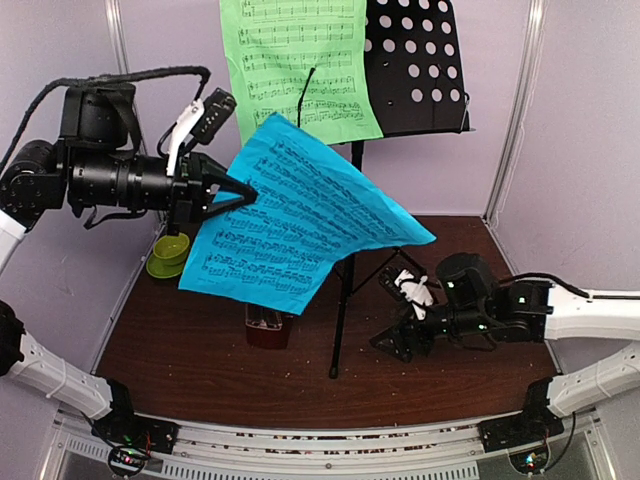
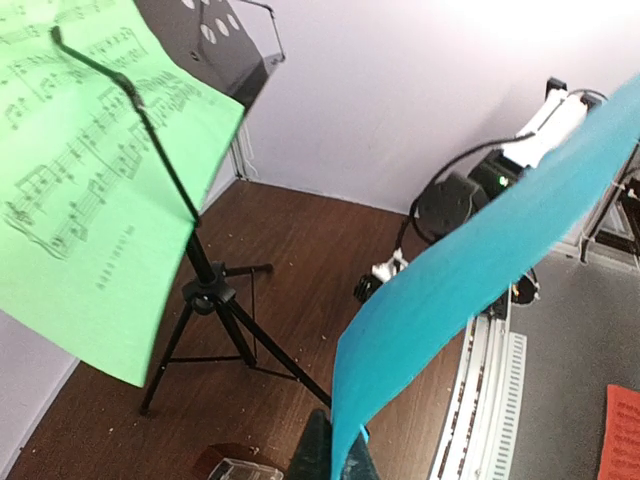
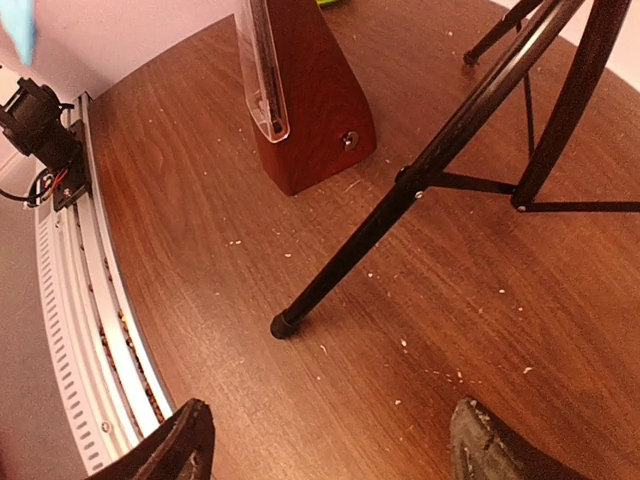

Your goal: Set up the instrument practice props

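Left claw (image 1: pixel 247 190) pinches blue sheet (image 1: pixel 300 230) at its edge, held aloft beside stand (image 1: pixel 341 315). Right claw (image 1: pixel 392 343) spread, low over table (image 1: pixel 200 350), near stand legs.

Top view: the blue sheet (image 1: pixel 300 215) hides all but the base of the metronome (image 1: pixel 268 330) near the surface's (image 1: pixel 200 365) middle; green sheet (image 1: pixel 300 60) and desk (image 1: pixel 415 60) cut off at the top; left wrist view: blue sheet blurred, covering the left tool (image 2: pixel 335 455) tips.

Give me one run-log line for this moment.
left fingers shut on blue sheet | right fingers open, empty, low by stand | green sheet on stand | metronome on table
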{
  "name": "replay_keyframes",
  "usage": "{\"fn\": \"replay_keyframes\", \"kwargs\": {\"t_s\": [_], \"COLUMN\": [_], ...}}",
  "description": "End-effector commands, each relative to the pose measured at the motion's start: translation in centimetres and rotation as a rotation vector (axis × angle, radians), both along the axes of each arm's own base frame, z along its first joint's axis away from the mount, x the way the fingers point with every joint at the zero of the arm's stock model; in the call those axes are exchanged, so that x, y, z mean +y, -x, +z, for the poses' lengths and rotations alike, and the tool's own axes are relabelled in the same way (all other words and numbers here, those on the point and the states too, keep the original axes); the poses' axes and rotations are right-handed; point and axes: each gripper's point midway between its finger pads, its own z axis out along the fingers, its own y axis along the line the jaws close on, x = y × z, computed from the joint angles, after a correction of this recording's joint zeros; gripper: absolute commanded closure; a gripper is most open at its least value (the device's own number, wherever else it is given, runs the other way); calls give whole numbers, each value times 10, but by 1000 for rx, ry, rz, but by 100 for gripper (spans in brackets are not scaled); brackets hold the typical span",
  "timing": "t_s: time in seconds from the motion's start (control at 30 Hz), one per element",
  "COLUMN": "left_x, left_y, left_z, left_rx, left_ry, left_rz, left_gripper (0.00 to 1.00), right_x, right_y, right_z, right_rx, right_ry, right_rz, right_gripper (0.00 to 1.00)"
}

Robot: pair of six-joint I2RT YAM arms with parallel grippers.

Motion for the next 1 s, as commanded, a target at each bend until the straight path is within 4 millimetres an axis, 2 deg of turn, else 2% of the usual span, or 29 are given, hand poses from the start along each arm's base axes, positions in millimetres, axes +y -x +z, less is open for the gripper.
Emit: {"fn": "replay_keyframes", "kwargs": {"t_s": [0.0, 0.13, 0.27, 0.4, 0.5, 0.83, 0.97], "left_x": [4, 6, 4, 11, 16, 24, 27], "left_y": [-16, -12, -5, 4, 9, 12, 11], "left_z": [54, 88, 108, 125, 133, 141, 150], "left_rx": [-23, -58, -59, -86, -97, -119, -124], "left_ry": [209, 281, 337, 395, 415, 419, 439], "left_rz": [48, 17, -24, -45, -55, -49, -34], "left_gripper": [100, 100, 100, 100, 100, 100, 100], "right_x": [44, 72, 90, 106, 120, 157, 175], "right_y": [-10, -23, -38, -44, -41, -1, 13], "right_z": [21, 0, -20, -39, -43, -39, -38], "right_rx": [30, 120, 173, 231, 246, 262, 255], "right_ry": [-183, -219, -254, -267, -267, -280, -265], "right_rz": [47, 24, -30, -45, -19, 112, 164], "right_gripper": [14, 10, 10, 13, 15, 17, 16]}}
